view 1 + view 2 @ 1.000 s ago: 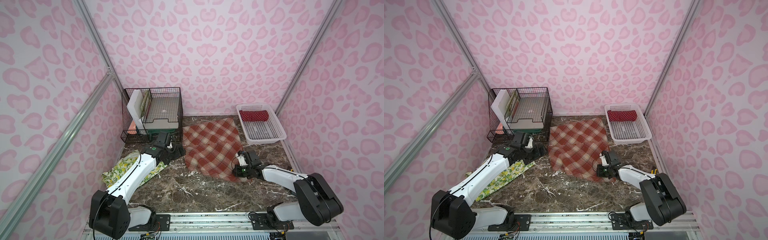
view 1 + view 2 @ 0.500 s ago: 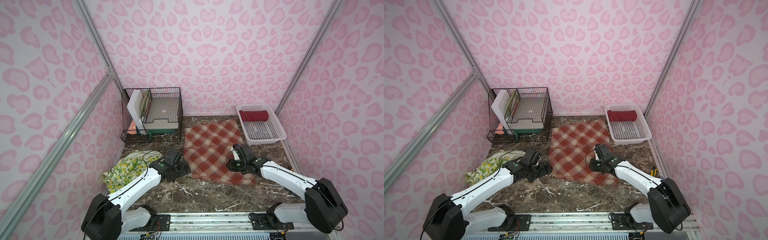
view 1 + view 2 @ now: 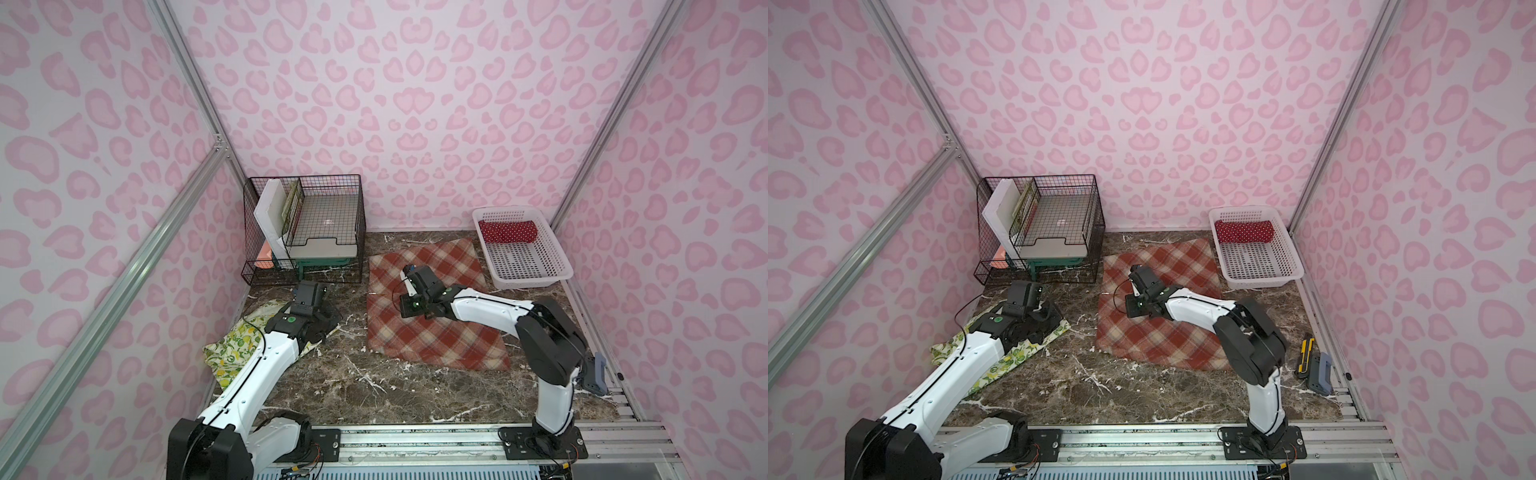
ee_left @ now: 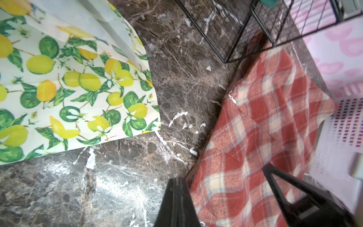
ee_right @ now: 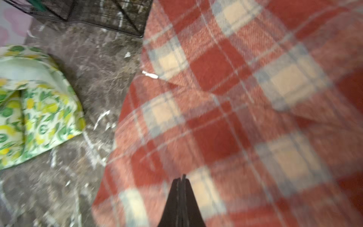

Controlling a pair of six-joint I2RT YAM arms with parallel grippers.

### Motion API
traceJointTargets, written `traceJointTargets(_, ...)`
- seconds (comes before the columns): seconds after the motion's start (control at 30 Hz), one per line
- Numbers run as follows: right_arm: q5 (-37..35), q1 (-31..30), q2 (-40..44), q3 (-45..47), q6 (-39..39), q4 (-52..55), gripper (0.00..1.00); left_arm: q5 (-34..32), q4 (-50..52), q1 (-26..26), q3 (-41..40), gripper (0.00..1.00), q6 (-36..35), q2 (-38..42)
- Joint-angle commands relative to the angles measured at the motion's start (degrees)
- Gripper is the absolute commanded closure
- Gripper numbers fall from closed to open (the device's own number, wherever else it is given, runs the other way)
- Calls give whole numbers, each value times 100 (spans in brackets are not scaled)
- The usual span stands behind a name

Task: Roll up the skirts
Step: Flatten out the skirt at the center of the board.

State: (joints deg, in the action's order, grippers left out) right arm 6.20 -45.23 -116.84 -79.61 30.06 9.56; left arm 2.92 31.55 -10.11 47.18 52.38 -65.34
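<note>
Over the plaid skirt [image 3: 432, 340], right hand [image 5: 181, 180] pinched closed, seemingly empty; left hand [image 4: 222, 173] also closed.

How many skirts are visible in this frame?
3: red polka-dot skirt rolled in the white basket; plaid skirt spread flat, centre; lemon-print skirt crumpled on the robot's left. None seems hidden.

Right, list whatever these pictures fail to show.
Cream lemon-print skirt: the left arm covers much of it in both top views.
Right gripper: right wrist view is blurred; contact with the rust-red plaid skirt unclear.
Black wire rack: contents behind mesh, too small in top views.
</note>
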Motion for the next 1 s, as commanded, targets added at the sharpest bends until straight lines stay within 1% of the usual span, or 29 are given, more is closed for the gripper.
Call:
traceJointTargets(0.0, 350, -123, -597, -487, -138, 206, 100, 571, 112, 208, 319, 100, -139, -213)
traceJointTargets(0.07, 354, -280, -593, -285, -53, 174, 100, 611, 227, 210, 470, 100, -225, -264)
traceJointTargets(0.17, 327, -584, -154, 616, 233, -119, 100, 566, 305, 209, 470, 100, -321, -211)
traceJointTargets(0.23, 391, -749, 216, 1303, 625, -338, 100, 627, 316, 209, 396, 100, -351, -181)
traceJointTargets(0.33, 636, -1001, 669, 2018, 1194, -714, 100, 912, 245, 203, 151, 100, -296, -216)
traceJointTargets(0.4, 689, -1182, 811, 2041, 1326, -744, 100, 1016, 227, 179, -75, 100, -243, -188)
traceJointTargets(0.5, 920, -1272, 861, 1700, 1366, -538, 100, 1035, 220, 87, -483, 100, -105, 66)
traceJointTargets(0.57, 891, -1247, 1061, 1421, 1144, -224, 100, 962, 289, 11, -706, 100, -43, 336)
traceJointTargets(0.63, 260, -1053, 1296, 978, 723, 373, 100, 835, 358, -103, -906, 100, -9, 632)
traceJointTargets(0.67, -29, -803, 1372, 870, 536, 453, 100, 750, 392, -149, -964, 100, 15, 730)
traceJointTargets(0.73, -275, -161, 1279, 578, 208, 610, 100, 651, 368, -195, -1004, 100, 43, 807)
traceJointTargets(0.8, -544, 415, 923, 216, -160, 671, 100, 666, 231, -226, -987, 100, 115, 707)
traceJointTargets(0.83, -562, 702, 599, -241, -253, 784, 100, 730, 106, -281, -974, 98, 163, 593)
traceJointTargets(0.9, -540, 1117, -10, -794, -359, 926, 100, 788, -144, -515, -935, 96, 278, 281)
traceJointTargets(0.97, -575, 1397, -432, -1075, -326, 897, 100, 741, -376, -829, -834, 93, 318, -59)
